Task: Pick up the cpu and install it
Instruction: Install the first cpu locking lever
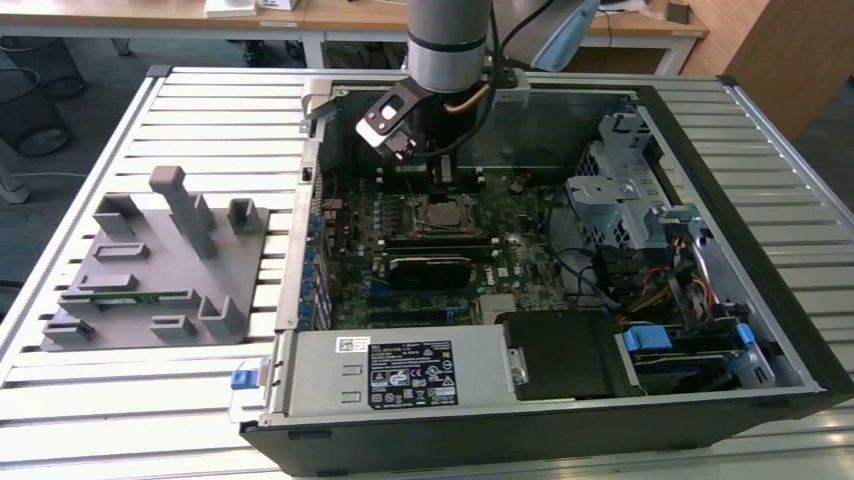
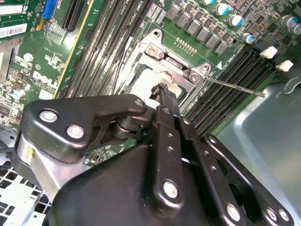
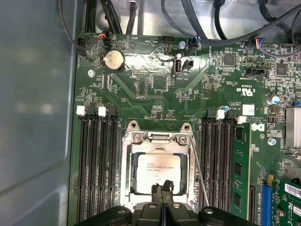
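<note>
the arm [image 1: 447,40] reaches down into the open computer case [image 1: 747,200] on the slatted table [image 1: 200,120], and the gripper [image 3: 162,190] hangs right over the socket frame [image 3: 157,137] in the middle of the green motherboard [image 3: 141,84]. its two black fingers [image 2: 164,101] are pressed together with nothing between them, their tips at one edge of the cpu [image 3: 155,168]. the cpu lies flat in the open socket, silver top up, with memory slots [image 3: 99,165] on both sides, a green memory stick [image 3: 241,174] in one outer slot, and the thin socket lever [image 3: 197,169] just beside it.
</note>
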